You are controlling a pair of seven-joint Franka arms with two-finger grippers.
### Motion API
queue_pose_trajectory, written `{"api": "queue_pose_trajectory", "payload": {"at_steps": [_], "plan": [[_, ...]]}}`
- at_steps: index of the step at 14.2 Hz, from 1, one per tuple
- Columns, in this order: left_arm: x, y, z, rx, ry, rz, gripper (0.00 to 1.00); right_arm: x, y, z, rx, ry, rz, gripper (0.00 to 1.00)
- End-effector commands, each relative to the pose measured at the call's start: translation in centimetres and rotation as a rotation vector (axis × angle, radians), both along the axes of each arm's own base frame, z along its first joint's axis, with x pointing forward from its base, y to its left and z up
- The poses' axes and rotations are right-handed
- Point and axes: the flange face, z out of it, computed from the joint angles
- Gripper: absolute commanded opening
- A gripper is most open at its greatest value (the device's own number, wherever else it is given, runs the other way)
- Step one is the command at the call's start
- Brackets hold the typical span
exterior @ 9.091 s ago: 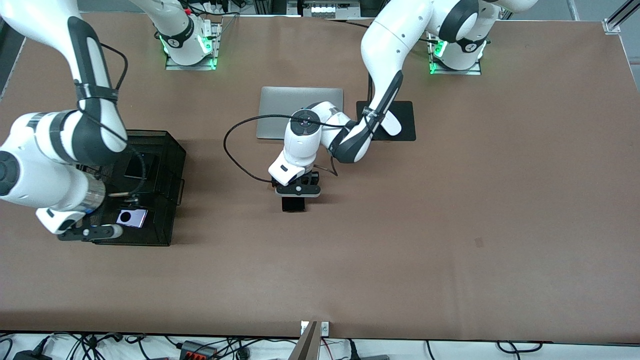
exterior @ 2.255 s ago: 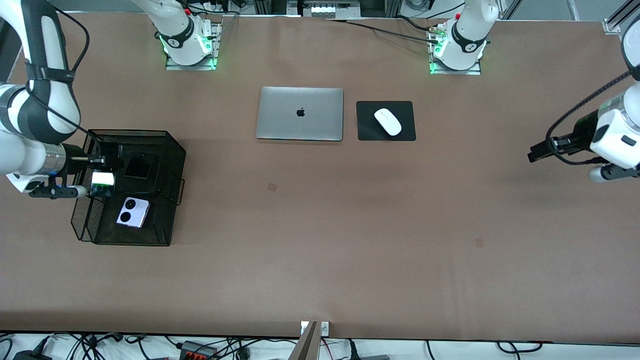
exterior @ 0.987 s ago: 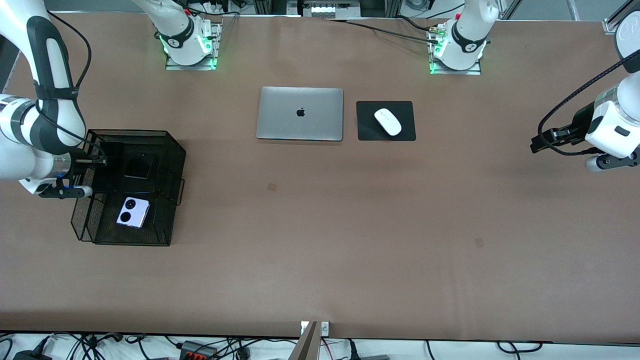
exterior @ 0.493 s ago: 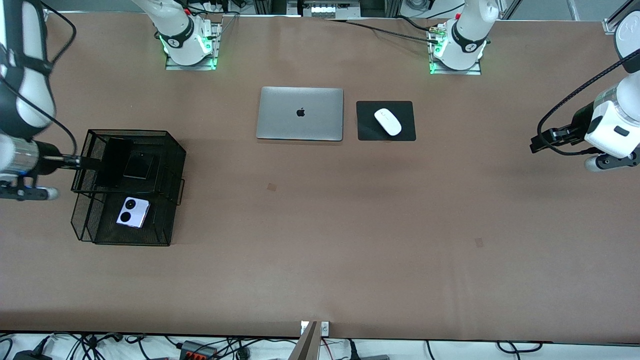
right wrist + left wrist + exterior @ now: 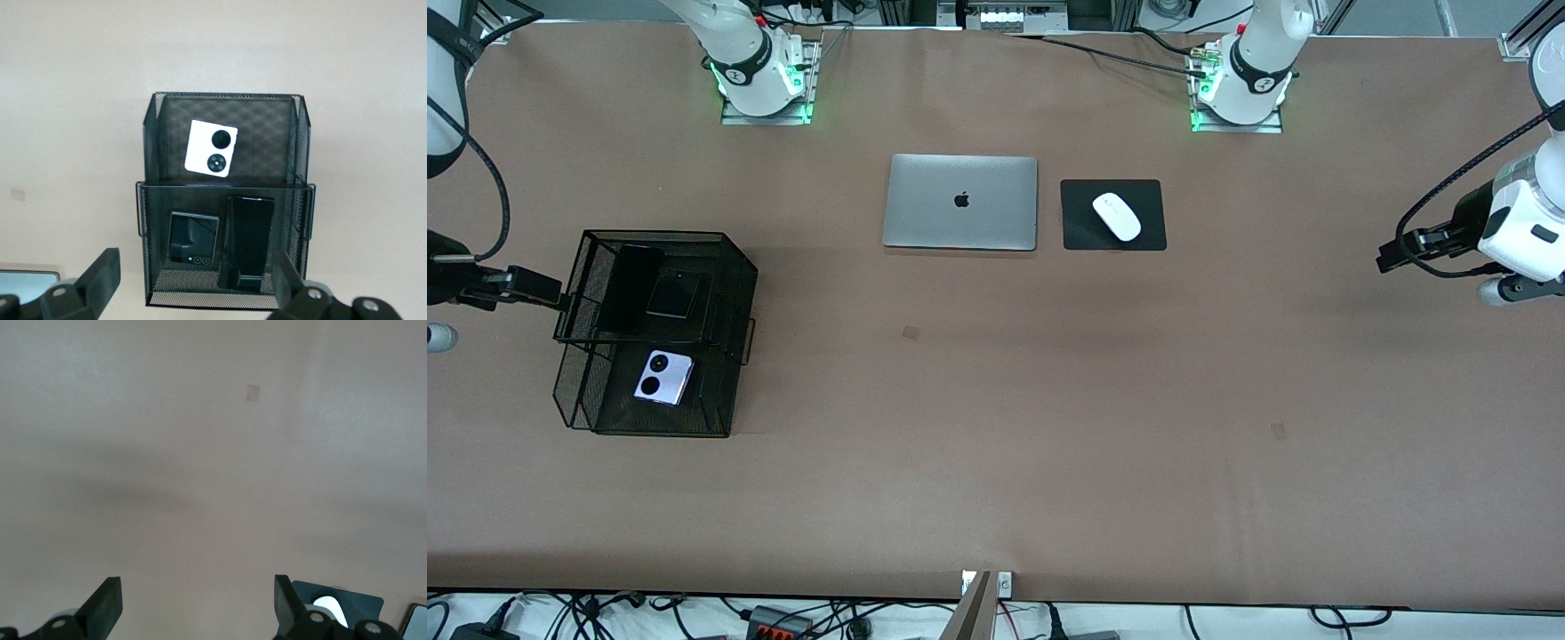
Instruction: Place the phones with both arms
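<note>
While phones (image 5: 211, 148) fill mesh basket (image 5: 734, 267), laptop (image 5: 960, 202), mouse (image 5: 1117, 216)

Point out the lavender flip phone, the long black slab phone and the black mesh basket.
lavender squarish flip phone (image 5: 211, 148), right wrist view, centre of cover.
long black slab phone (image 5: 249, 233), right wrist view, mid-face.
black wire-mesh basket (image 5: 733, 391), front view, side wall.

Even overhead light casts soft shadows on the table (image 5: 1049, 400); both wrist views look washed-out and hazy.

Both arms are glossy white with grey-black joint bands and looping black cables. Their bases sit on metal plates and glow green. The left hand (image 5: 1396, 252) and right hand (image 5: 525, 286) are black with wedge-shaped fingers (image 5: 107, 605).
</note>
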Motion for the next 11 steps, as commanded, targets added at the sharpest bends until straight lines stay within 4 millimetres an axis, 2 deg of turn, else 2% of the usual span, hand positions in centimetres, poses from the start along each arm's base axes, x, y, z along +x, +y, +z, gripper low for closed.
{"api": "queue_pose_trajectory", "payload": {"at_steps": [1, 3, 8, 11], "plan": [[0.0, -0.3, 0.4, -0.003, -0.01, -0.008, 1.0, 0.3, 0.3, 0.4, -0.007, 0.007, -0.012, 1.0], [0.4, -0.1, 0.2, -0.003, -0.01, -0.008, 1.0, -0.2, 0.2, 1.1, -0.005, -0.004, -0.019, 1.0], [1.2, -0.3, 0.2, -0.002, -0.06, -0.063, 1.0, 0.1, 1.0, 1.5, 0.0, -0.026, -0.027, 1.0], [1.2, -0.7, 0.3, -0.004, -0.062, -0.078, 1.0, -1.5, 1.9, 2.7, -0.003, -0.076, -0.051, 1.0]]}}
